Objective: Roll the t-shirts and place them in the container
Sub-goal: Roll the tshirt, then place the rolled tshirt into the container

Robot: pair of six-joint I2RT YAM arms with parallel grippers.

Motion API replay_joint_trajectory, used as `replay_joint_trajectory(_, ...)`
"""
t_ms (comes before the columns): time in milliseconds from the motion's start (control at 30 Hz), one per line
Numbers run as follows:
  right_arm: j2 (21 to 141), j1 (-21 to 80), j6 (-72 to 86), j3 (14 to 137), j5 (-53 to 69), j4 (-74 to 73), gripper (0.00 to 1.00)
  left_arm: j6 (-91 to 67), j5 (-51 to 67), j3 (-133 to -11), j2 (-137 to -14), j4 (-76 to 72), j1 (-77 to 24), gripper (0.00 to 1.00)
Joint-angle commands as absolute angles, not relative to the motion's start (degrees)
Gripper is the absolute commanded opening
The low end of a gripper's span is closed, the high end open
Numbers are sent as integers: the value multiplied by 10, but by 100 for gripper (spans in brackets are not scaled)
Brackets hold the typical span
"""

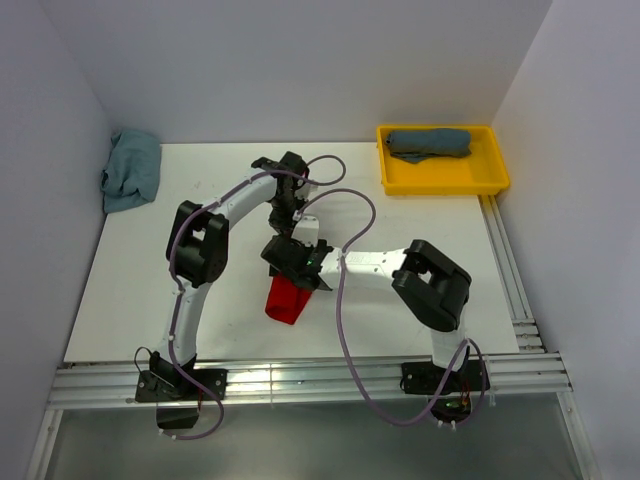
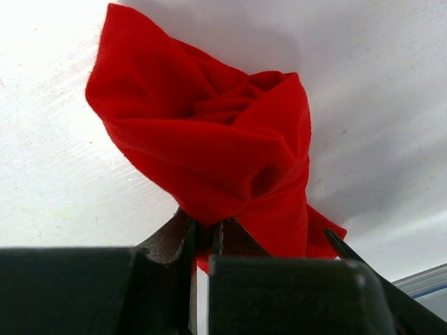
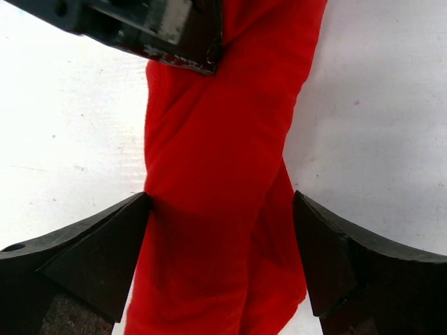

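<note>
Left gripper (image 2: 206, 234) is pinching the red shirt (image 2: 209, 139) near the middle of the table (image 1: 420, 240); right gripper (image 3: 221, 202) is straddling it, jaws wide. It should probably be closing squarely across the whole bundle, so no layers are slipping loose.

Bright red cloth t-shirt (image 3: 223, 125), twisted into a loose roll, pinched partway along in the left claw (image 2: 204, 230), its middle between the spread fingers of the right claw (image 3: 221, 197). Slate-blue shirt (image 1: 430, 143) lies well to their right; crumpled teal shirt (image 1: 131, 170) well to their left.
</note>
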State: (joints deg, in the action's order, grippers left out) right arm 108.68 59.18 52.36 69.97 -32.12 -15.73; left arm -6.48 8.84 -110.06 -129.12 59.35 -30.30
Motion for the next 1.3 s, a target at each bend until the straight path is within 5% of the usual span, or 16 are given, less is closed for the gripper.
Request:
replay_joint_trajectory(0, 1078, 586, 513, 729, -349, -160, 90, -59, 64, -1116, -1310, 596, -308, 0)
replay_joint_trajectory(300, 1158, 586, 527, 848, -379, -289, 92, -60, 61, -1120, -1317, 597, -310, 0)
replay_joint_trajectory(967, 1197, 566, 552, 799, -324, -251, 90, -62, 65, -1120, -1325, 595, -313, 0)
replay_joint_trajectory(1100, 1193, 566, 553, 787, -304, -234, 74, -63, 66, -1119, -1326, 594, -313, 0)
replay_joint_trajectory(1200, 1193, 567, 555, 789, -298, -237, 34, -63, 67, -1121, -1326, 594, -312, 0)
replay_joint_trajectory(1267, 1188, 568, 560, 787, -300, -241, 17, -62, 68, -1127, -1327, 597, -312, 0)
